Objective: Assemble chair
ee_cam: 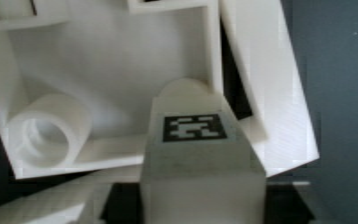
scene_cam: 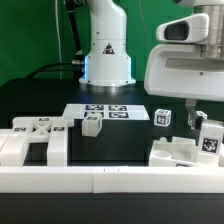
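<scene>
**A:** The chair is in pieces. We count several loose, chunky matte-white parts on the black desk. The ones we can read clearly carry small black-and-white square tags.

**B:** Agreed. In the exterior view the largest part lies at the exterior view's left. It is stepped and blocky, with tags on its upper face. A small block sits near it, just in front of the marker board.

**A:** A tagged cube stands off the board's end, toward the exterior view's right. In front of it is a low cluster of parts, with an upright tagged piece at the far edge. We cannot tell whether that piece touches the cluster.

**B:** A long white border rail runs across the foreground, in front of all the parts.

**A:** The arm's wrist housing hangs over the right-hand cluster. The robot base is behind the board.

**B:** In the wrist view we see an open frame part with thick straight walls and a short hollow cylinder at one inner corner. All of it is the same flat white.

**A:** A rounded white piece with one square tag on its face fills the near field, lying across the frame.

**B:** The jaws are clamped on that piece. They show below the housing in the exterior view, but the wrist view shows no clear fingertips.
</scene>
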`<state>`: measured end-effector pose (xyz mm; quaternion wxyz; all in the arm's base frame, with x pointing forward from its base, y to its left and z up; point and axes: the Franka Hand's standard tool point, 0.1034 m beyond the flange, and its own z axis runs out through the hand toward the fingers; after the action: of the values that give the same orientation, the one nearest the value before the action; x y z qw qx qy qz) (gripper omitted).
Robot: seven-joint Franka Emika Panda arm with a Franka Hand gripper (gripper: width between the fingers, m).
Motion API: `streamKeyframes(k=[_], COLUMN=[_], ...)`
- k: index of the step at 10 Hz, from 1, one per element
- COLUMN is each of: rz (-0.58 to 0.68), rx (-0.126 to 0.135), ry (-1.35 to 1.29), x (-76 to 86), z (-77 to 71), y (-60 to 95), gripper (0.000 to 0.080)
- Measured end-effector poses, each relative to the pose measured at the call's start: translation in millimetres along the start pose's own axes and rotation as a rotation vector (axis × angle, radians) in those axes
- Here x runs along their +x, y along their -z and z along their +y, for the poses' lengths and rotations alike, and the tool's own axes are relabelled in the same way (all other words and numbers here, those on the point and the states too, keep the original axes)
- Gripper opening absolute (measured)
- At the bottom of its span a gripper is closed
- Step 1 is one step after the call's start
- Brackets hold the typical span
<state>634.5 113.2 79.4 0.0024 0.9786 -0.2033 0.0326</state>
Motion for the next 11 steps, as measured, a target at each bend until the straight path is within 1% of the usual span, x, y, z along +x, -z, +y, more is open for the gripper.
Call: streamKeyframes(k=[2,3,4,7,9,11], rz=[0.0,-0.001,0.003,0.007,0.0,0.004], rx=[-0.003,-0.003,0.002,0.011,0.01,0.009], ry=[-0.005,-0.001,0.005,0.035,0.052,0.071], x=[0.6,1.0,2.3,-3.8,-12.1,-8.2], z=[2.0,2.1,2.4,10.8,19.5,28.3], y=[-0.6,1.4,8.5,25.8,31.6,35.7], gripper=[0.0289,0.046,0.062,0.064,0.0648,0.0649])
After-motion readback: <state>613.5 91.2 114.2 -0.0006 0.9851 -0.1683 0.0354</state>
